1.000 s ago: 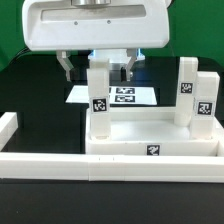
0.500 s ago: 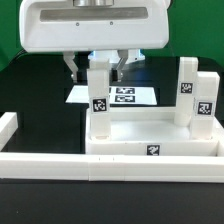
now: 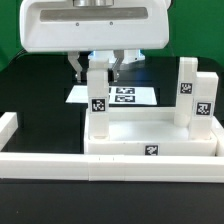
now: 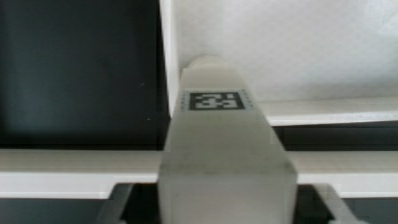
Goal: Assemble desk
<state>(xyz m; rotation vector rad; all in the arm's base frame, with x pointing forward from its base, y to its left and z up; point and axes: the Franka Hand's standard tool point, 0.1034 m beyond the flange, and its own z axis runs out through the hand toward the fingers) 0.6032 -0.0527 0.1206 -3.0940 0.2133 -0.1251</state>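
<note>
A robot claw [image 3: 98, 68] grips the top of an upright white leg [image 3: 99, 100] standing on the desk slab [image 3: 150, 138], which lies on the black surface [image 3: 40, 95].

Three legs [image 3: 98, 92] upright on desk [image 3: 150, 135]

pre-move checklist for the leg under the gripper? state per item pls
1. Gripper centred over the short white tagged block leg: ok, a finger on either side of its top.
2. Jaws seated on that leg: ok, closed on it.
3. Leg upright on the large white rectangular tray-like desk slab: ok.
4. The two other white legs standing at the exterior view's right: ok, apart from the gripper.
5. Marker board behind the slab: ok, nothing on it.
</note>
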